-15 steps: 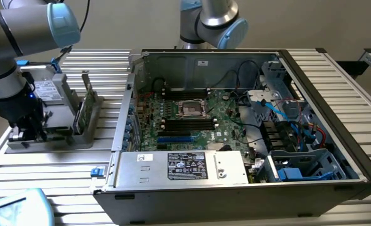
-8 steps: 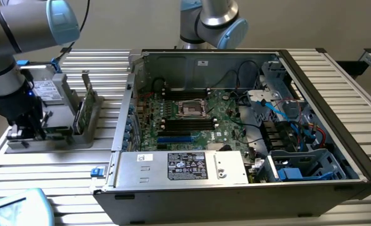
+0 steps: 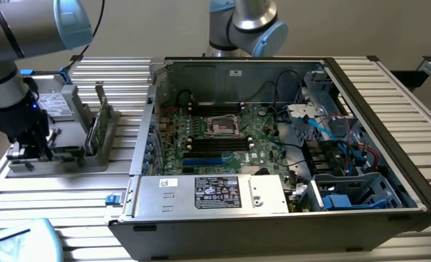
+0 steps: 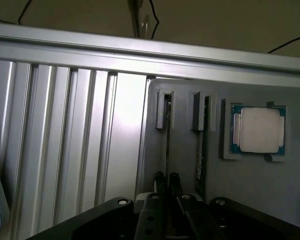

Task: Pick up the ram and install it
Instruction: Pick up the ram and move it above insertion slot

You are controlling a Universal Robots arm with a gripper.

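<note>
**Gripper closed on the ram in the parts holder**

In the exterior view, the arm (image 3: 15, 38) is shown reaching down at 9 o'clock from the open computer case (image 3: 237, 60). There a grey parts holder (image 3: 73, 162) rests on the ribbed aluminium table (image 3: 62, 191). The gripper (image 3: 31, 150) is lowered over the end of the holder away from the case.

In the wrist view, the two fingers (image 4: 159, 181) are seen drawn together on the ram (image 4: 167, 145), one on each face of its thin upper edge, near the middle of the stick. The ram is stood on edge in a narrow slot of the holder, with one end set between two small grey posts. A second memory stick (image 4: 200, 155) is stood in a parallel slot just beside it, apart from the fingers. Beyond that stick, a square processor chip (image 4: 259, 131) with a silver lid is laid flat in its own recess.

In the exterior view, a labelled grey drive (image 3: 55, 103) is seen in the holder at 1 o'clock from the gripper. Inside the case the motherboard (image 3: 263, 139) is exposed. Its processor socket (image 3: 223, 125) is placed near the middle, with black memory slots (image 3: 219, 143) at 6 o'clock from the socket. A power supply (image 3: 211, 192) is mounted along the case's 6 o'clock edge. A second robot arm (image 3: 248, 22) is seen at 12 o'clock from the case.
</note>
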